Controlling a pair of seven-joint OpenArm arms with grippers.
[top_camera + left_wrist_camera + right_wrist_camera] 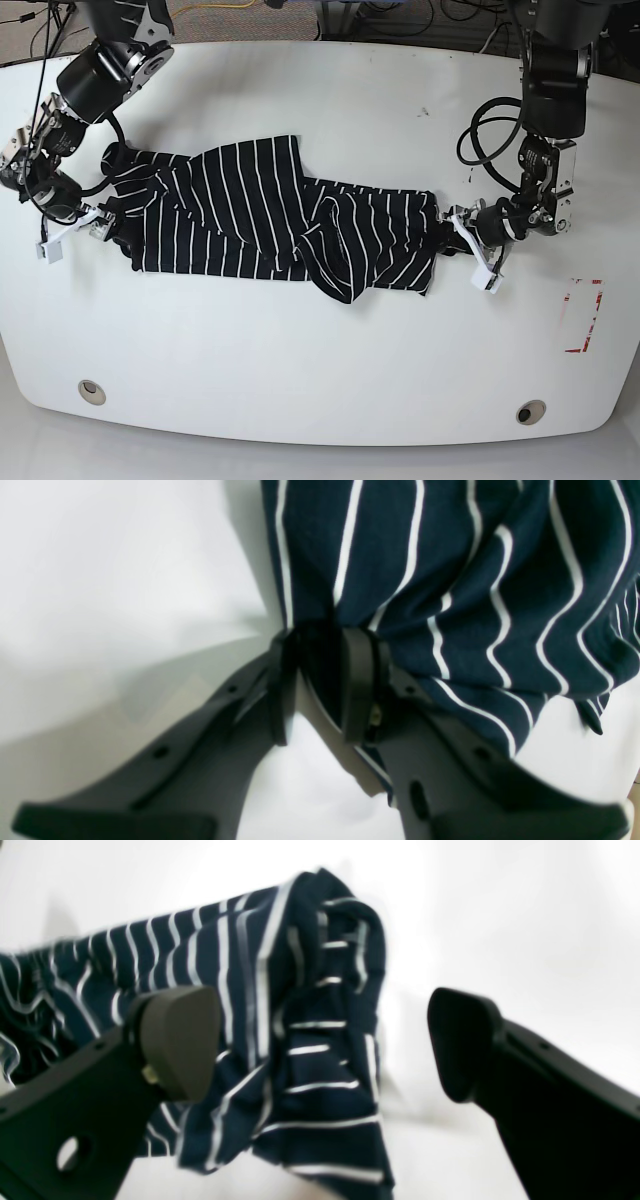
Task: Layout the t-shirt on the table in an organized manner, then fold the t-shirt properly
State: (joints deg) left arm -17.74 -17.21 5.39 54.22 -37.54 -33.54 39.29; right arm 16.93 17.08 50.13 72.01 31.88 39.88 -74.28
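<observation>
Across the middle of the table (480, 370), one striped T-shirt (235, 195) lies rumpled, its long axis running side to side; which way its neck points I can't tell. Of two grippers, the left (320, 680) pinches the shirt's edge between nearly closed fingers; the right (325, 1045) stands wide apart over its opposite end, gripping nothing.
</observation>
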